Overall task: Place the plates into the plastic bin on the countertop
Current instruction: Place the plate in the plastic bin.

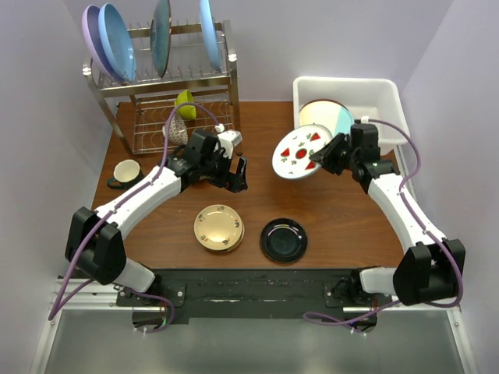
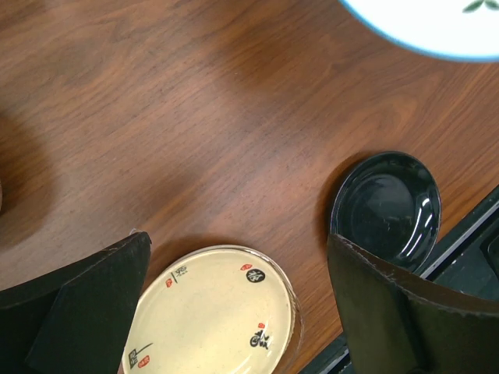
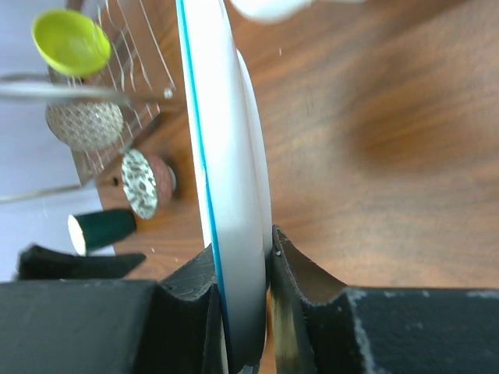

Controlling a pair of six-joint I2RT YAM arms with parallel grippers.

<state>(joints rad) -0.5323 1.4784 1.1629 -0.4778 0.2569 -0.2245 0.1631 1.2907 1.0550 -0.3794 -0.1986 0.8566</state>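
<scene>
1. Slippage is the chief risk: the right gripper (image 1: pixel 326 154) pinches the red-spotted white plate (image 1: pixel 300 152) only at its rim (a thin purchase), so a jolt could drop it onto the countertop (image 1: pixel 343 210).
2. Carried low, it could clip the plastic bin (image 1: pixel 347 81) wall or strike the cream-and-teal plate (image 1: pixel 323 117) inside.
3. Its jaws stand narrowly parted, clamped on that plate, tilted just beside the bin.
4. The left gripper (image 1: pixel 228 178) is spread wide and empty, hovering above the gold-tan plate (image 1: pixel 219 228).

Spotted plate (image 2: pixel 437 23) mostly beyond left-wrist view's top edge.
</scene>
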